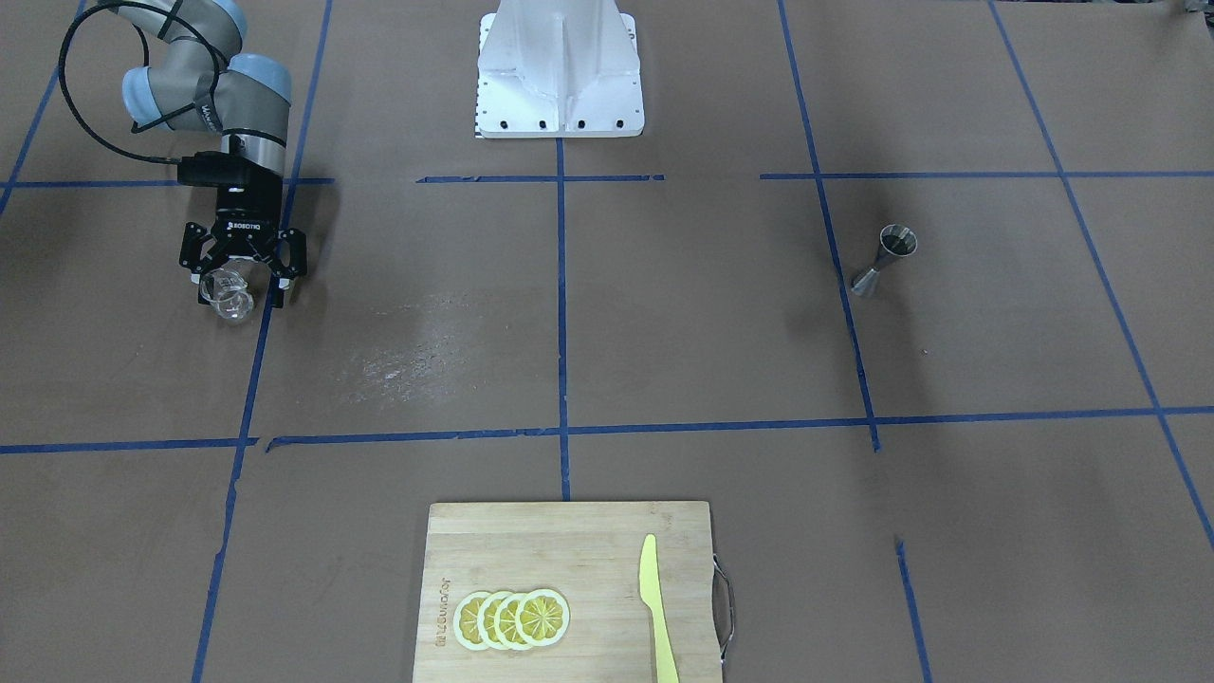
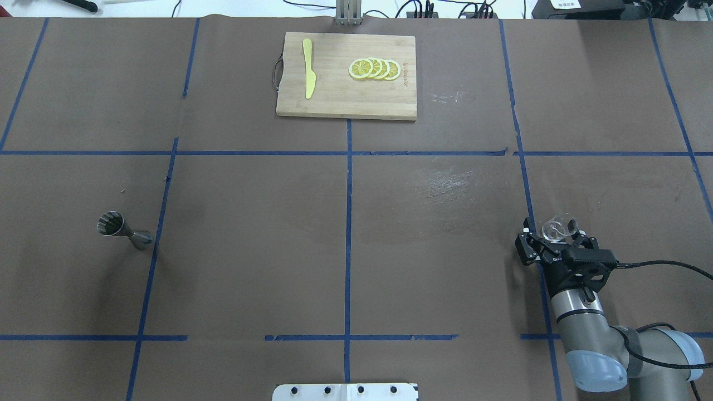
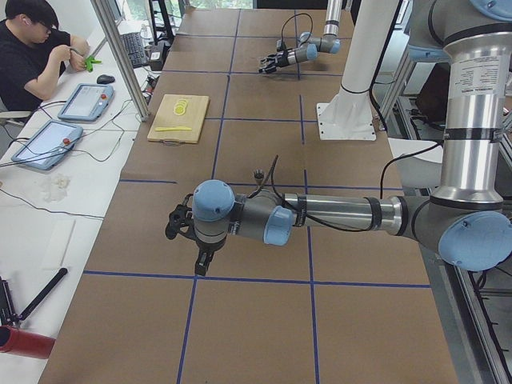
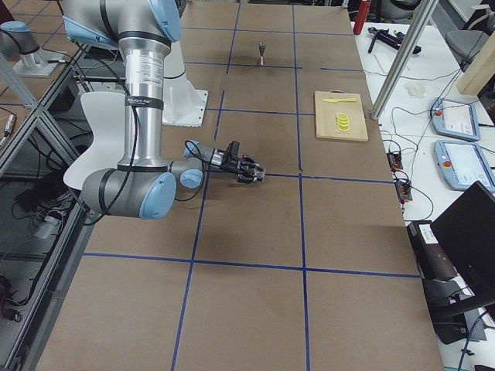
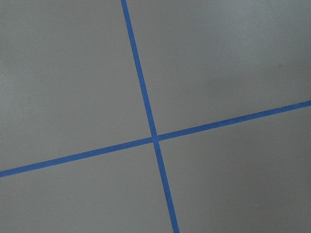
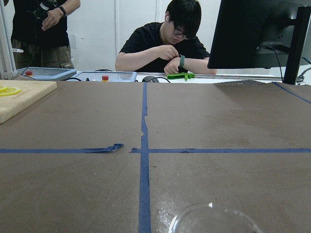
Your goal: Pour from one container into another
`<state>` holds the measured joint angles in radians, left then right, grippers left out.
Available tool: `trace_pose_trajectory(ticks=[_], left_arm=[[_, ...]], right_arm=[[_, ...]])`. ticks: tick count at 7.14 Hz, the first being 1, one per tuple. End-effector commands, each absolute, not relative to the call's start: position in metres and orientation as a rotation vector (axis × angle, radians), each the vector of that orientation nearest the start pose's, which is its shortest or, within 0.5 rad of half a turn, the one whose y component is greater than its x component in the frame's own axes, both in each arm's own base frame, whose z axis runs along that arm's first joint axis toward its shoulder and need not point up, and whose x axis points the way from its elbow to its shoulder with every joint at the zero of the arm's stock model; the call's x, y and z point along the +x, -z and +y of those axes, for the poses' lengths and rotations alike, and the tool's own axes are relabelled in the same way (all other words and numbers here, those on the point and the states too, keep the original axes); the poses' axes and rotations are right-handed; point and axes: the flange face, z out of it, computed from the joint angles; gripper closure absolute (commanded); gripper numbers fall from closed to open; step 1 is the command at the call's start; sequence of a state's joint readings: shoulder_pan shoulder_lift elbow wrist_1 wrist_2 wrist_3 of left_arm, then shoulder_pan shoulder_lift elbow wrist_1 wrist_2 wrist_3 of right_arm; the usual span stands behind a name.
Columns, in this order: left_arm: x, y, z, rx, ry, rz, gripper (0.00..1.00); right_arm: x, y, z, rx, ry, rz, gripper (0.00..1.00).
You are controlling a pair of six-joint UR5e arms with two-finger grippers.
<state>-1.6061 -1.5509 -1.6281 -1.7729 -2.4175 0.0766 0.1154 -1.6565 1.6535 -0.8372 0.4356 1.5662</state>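
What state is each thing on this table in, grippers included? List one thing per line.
glass cup: on the table between the right gripper's open fingers; contents unclear.
jigger: standing upright, untouched, far from the glass cup.
right gripper: open around the glass cup.
left gripper: open and empty, above the table.
lemon slices: four, overlapping on the cutting board.
knife: flat on the cutting board.

Arms [image 2: 576, 320]: silver tubes, pale-blue joint caps | right gripper [image 2: 556, 233]: black, white lettering | cable [image 2: 657, 263]: black | base [image 1: 560, 95]: white
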Motion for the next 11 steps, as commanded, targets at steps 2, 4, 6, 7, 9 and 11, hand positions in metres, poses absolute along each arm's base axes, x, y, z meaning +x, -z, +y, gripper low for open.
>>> trace_pose_trajectory(ticks=[2,4,6,7,9,11], left_arm=[[-0.076,-0.613,-0.494,0.273,-0.141,0.829,0.00],[-0.076,-0.612,-0.494,0.275,-0.142,0.830,0.00],[-0.076,-0.610,-0.494,0.277,-0.143,0.830,0.00],[-0.076,-0.610,-0.494,0.278,-0.143,0.832,0.00],[-0.076,-0.610,-0.494,0.278,-0.143,0.833,0.00],[-0.076,-0.609,-0.494,0.279,-0.144,0.833,0.00]], right_arm=[[-0.434,-0.543,-0.275,1.122,-0.520,-0.603,0.00],[-0.432,-0.544,-0.276,1.124,-0.521,-0.601,0.00],[-0.429,-0.541,-0.276,1.134,-0.527,-0.601,0.00],[-0.423,-0.547,-0.276,1.142,-0.521,-0.586,0.00],[-0.419,-0.553,-0.276,1.149,-0.514,-0.571,0.00],[-0.417,-0.536,-0.277,1.161,-0.524,-0.588,0.00]])
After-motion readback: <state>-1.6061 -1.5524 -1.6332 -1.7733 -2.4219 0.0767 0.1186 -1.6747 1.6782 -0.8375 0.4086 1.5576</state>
